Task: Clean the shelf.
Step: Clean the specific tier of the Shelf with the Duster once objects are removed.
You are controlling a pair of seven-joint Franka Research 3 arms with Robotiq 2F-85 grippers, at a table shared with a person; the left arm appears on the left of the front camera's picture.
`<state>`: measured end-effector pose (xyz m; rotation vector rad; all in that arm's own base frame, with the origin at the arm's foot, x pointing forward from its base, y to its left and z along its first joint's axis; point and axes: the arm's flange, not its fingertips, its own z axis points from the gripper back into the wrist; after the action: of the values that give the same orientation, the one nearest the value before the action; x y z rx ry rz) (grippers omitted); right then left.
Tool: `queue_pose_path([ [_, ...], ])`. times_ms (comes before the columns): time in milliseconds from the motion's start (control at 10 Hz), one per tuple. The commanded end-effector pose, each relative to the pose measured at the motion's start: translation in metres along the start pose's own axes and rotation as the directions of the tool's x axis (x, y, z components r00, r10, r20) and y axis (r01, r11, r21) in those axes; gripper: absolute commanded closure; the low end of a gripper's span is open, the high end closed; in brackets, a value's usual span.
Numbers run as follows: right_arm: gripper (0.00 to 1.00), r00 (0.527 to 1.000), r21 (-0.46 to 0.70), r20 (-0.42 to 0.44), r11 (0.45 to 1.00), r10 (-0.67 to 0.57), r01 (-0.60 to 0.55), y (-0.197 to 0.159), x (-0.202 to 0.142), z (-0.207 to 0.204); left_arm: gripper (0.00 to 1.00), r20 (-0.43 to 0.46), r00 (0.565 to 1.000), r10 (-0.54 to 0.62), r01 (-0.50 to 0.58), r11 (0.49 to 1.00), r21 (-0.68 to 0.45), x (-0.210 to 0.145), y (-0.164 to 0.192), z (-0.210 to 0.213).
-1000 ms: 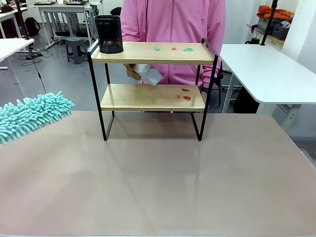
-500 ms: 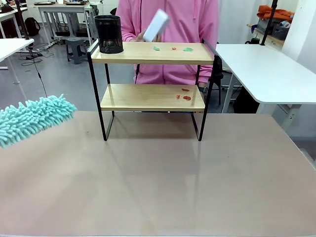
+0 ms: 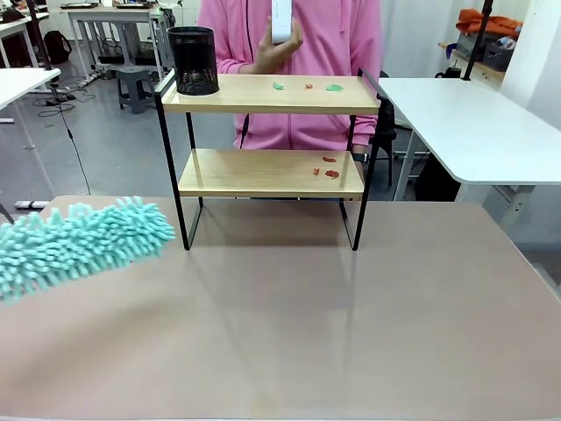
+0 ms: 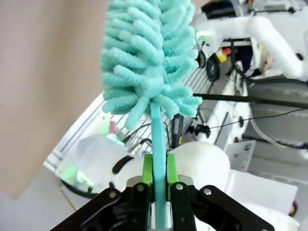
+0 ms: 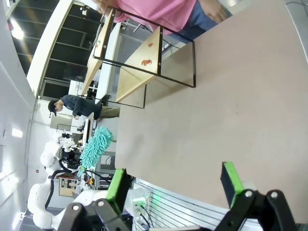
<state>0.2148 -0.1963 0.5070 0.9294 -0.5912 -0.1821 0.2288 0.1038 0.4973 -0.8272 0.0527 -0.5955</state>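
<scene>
Shelf: the shelf [image 3: 254,171] stands upright on the far half of the bench [image 3: 289,333], about midway across it, with its black legs on the tan top. In my right wrist view the shelf [image 5: 137,72] appears rolled on its side at the far end of the bench [image 5: 216,96].
Top board: a black mesh cup [image 3: 193,60] stands at its left end. Two green scraps [image 3: 334,87] and one small red scrap [image 3: 308,86] lie toward the right.
Lower board: three red scraps [image 3: 331,174] lie near its right end; the rest is bare wood.
Person: someone in a pink top stands just behind the shelf, one hand [image 3: 279,48] raised above the top board and holding a white object [image 3: 280,17] that I cannot identify.
Duster: the fluffy teal duster [image 3: 83,246] hangs over the left side of the bench, its tip near the shelf's front left leg but apart from it.
My left end effector: my left end effector [image 4: 160,168] is closed on the duster's thin teal handle [image 4: 156,139], a green pad pressed on each side, with the duster head [image 4: 149,57] straight ahead of my fingers.
My right end effector: my right end effector [image 5: 174,180] has its jaws spread wide with nothing between them, above the near part of the bench, well apart from the shelf.
</scene>
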Motion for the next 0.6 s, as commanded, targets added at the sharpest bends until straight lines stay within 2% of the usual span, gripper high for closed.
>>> queue_pose_path([
  [0, 0.0, 1.0, 0.015, 0.009, 1.0, 0.025, -0.025, 0.002, 0.002, 0.0, 0.88, 0.068, 0.994, -0.082, 0.08, 0.996, 0.032, 0.031, -0.026, -0.039],
  [100, 0.0, 1.0, 0.015, 0.009, 1.0, 0.025, -0.025, 0.002, 0.002, 0.0, 0.88, 0.09, 0.99, -0.11, 0.104, 0.992, 0.07, 0.047, -0.043, -0.057],
  [200, 0.0, 1.0, 0.015, 0.009, 1.0, 0.025, -0.025, 0.002, 0.002, 0.0, 0.88, 0.161, 0.981, -0.108, 0.09, 0.989, 0.116, 0.062, -0.058, -0.074],
  [400, 0.0, 1.0, 0.015, 0.009, 1.0, 0.025, -0.025, 0.002, 0.002, 0.0, 0.88, 0.282, 0.959, -0.039, 0.006, 0.993, 0.116, 0.088, -0.082, -0.102],
  [500, 0.0, 1.0, 0.015, 0.009, 1.0, 0.025, -0.025, 0.002, 0.002, 0.0, 0.88, 0.162, 0.987, 0.012, -0.028, 0.995, 0.098, 0.096, -0.081, -0.108],
])
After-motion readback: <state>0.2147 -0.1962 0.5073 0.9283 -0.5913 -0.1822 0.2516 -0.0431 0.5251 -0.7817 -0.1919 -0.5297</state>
